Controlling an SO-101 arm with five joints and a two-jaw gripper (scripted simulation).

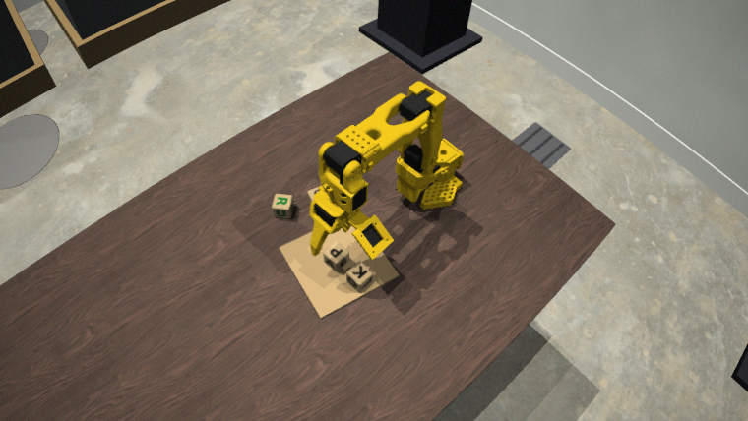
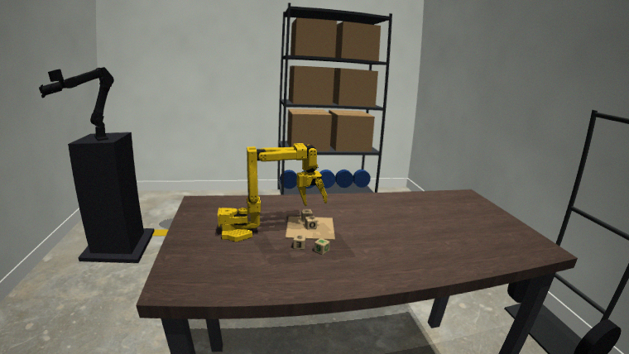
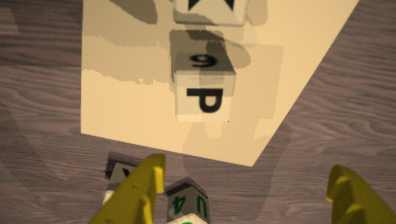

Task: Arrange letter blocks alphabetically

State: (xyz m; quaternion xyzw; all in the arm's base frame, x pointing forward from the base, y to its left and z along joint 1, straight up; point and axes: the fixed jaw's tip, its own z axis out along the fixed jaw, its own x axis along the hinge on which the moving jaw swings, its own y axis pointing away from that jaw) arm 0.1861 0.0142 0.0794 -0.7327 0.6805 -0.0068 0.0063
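Note:
The K block (image 1: pixel 359 276) (image 2: pixel 306 213) (image 3: pixel 212 12) and the P block (image 1: pixel 335 254) (image 2: pixel 311 223) (image 3: pixel 205 102) sit flat on the tan mat (image 1: pixel 320 303) (image 2: pixel 328 232) (image 3: pixel 110 110), a small gap between them. Seen from the base, K is left of P, both letter tops pointing away. The green R block (image 1: pixel 281 204) (image 2: pixel 321 246) (image 3: pixel 188 210) lies off the mat. Another block (image 2: pixel 299 241) (image 3: pixel 120 175) with black marks also lies off it, mostly hidden by the arm in the top view; its top is unclear. My gripper (image 2: pixel 315 203) (image 3: pixel 247 167) is open and empty, above the blocks.
The wooden table (image 1: pixel 156 292) (image 2: pixel 418 246) carries everything. The arm's yellow base (image 1: pixel 429 183) (image 2: pixel 237 224) stands on the side of the mat opposite its far edge. A black pedestal (image 2: pixel 105 193) with another arm stands beyond the table, and a shelf rack (image 2: pixel 335 105) stands behind.

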